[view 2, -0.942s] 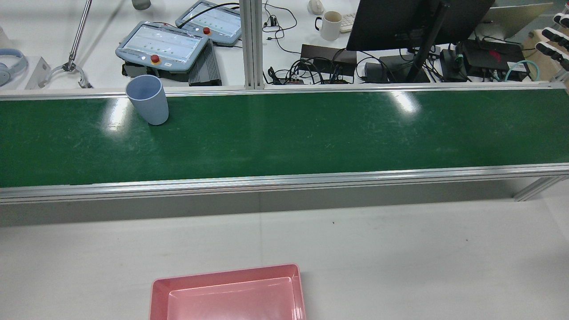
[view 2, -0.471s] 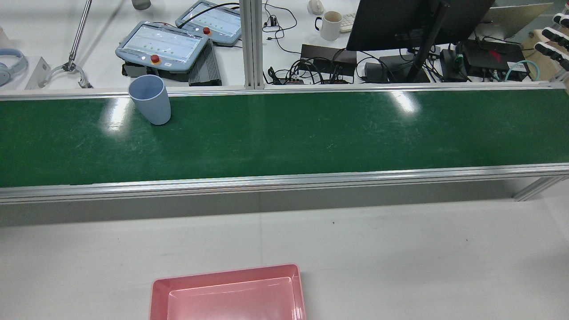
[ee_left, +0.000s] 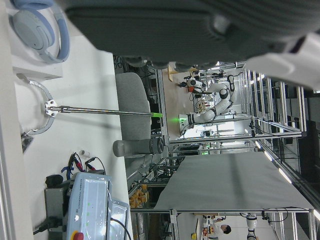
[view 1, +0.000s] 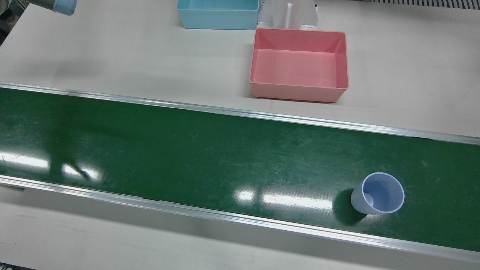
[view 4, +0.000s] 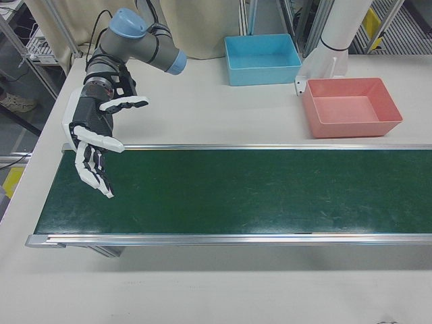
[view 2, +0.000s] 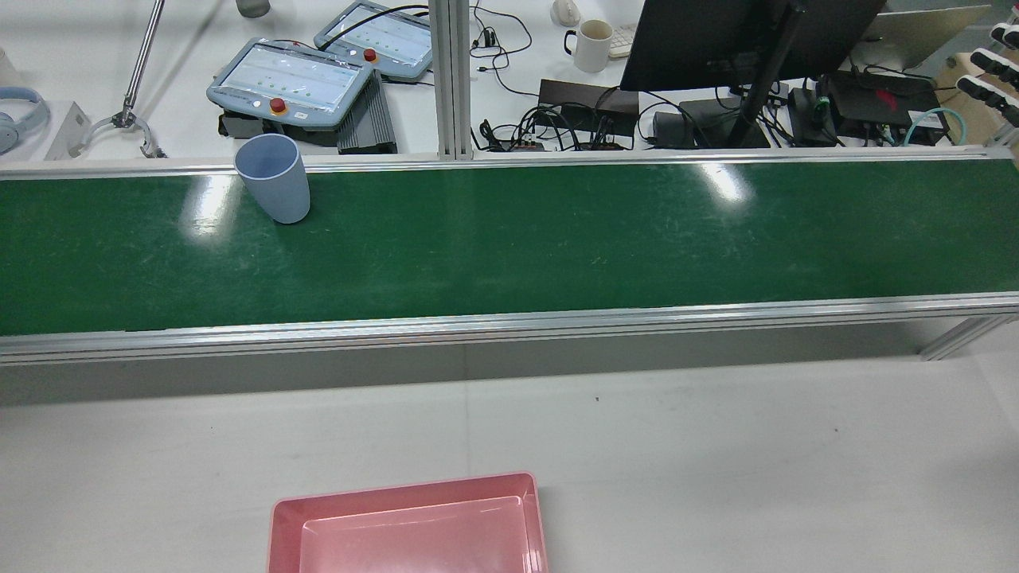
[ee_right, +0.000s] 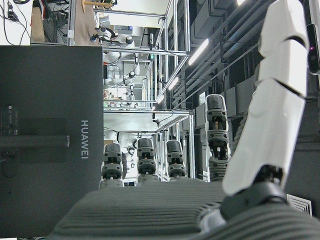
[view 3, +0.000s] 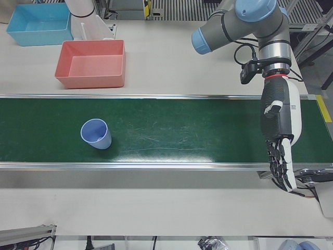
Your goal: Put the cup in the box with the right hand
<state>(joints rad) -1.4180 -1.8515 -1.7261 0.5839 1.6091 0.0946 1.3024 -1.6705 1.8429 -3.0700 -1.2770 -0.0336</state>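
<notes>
A pale blue cup (view 1: 378, 193) (view 2: 273, 177) (view 3: 95, 134) stands upright on the green belt (view 1: 187, 153), on the robot's left half, near the belt's far rail in the rear view. The empty pink box (view 1: 296, 93) (view 2: 402, 487) (view 4: 354, 128) sits on the white table beside the belt. My right hand (view 4: 91, 138) hovers open over the opposite end of the belt, far from the cup; its fingertips (view 2: 995, 60) show at the rear view's right edge. My left hand (view 3: 278, 135) hovers open, fingers nearly level, over its own end of the belt, holding nothing.
A blue box (view 1: 217, 17) (view 4: 263, 61) and a white pedestal (view 1: 288, 15) stand behind the pink box. Beyond the belt's far rail lie teach pendants (view 2: 290, 79), a monitor (view 2: 740, 40), a mug (view 2: 593, 44) and cables.
The cup has drifted slightly to the right along the belt in the rear view. The fingertips at the right edge have not moved.
</notes>
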